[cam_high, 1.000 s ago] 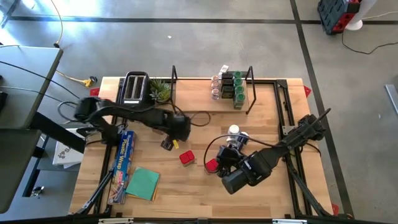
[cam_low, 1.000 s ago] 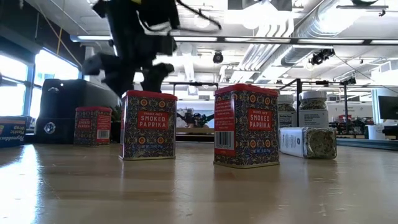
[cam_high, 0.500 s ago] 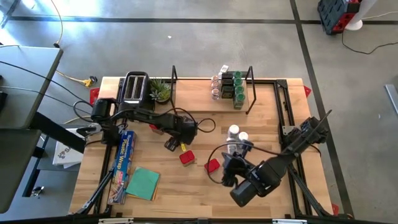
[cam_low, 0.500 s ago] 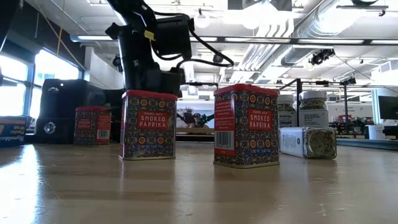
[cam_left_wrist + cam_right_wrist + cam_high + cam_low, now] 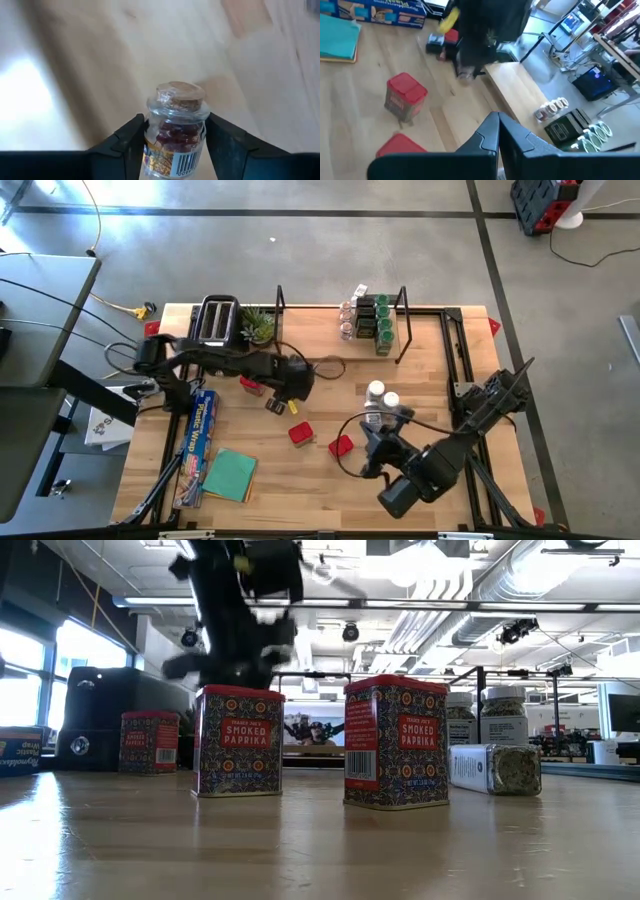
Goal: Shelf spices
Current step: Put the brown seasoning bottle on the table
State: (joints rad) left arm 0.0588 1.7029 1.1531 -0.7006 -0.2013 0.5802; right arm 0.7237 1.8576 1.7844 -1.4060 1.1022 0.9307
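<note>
My left gripper hangs over the table's middle left, shut on a small clear jar with a cork stopper and red contents. My right gripper is shut and empty. It sits just right of two red paprika tins that stand on their bases. A third red tin stands under the left arm. Two white-lidded jars sit at centre right. The shelf at the far edge carries several spice jars at its right end. My left gripper pinches the cork-stoppered jar by its glass body, one finger on each side. The jar lies along the fingers, with its cork end sticking out past the fingertips. It looks lifted clear, with the blurred table behind it.
A black toaster and a small plant stand at the far left. A long blue foil box and a teal cloth lie at the near left. One jar lies on its side.
My left gripper dipped down behind the red tin, then rose again and shifted a little toward the far edge. My right gripper drew back toward the near edge, away from the white-lidded jars.
</note>
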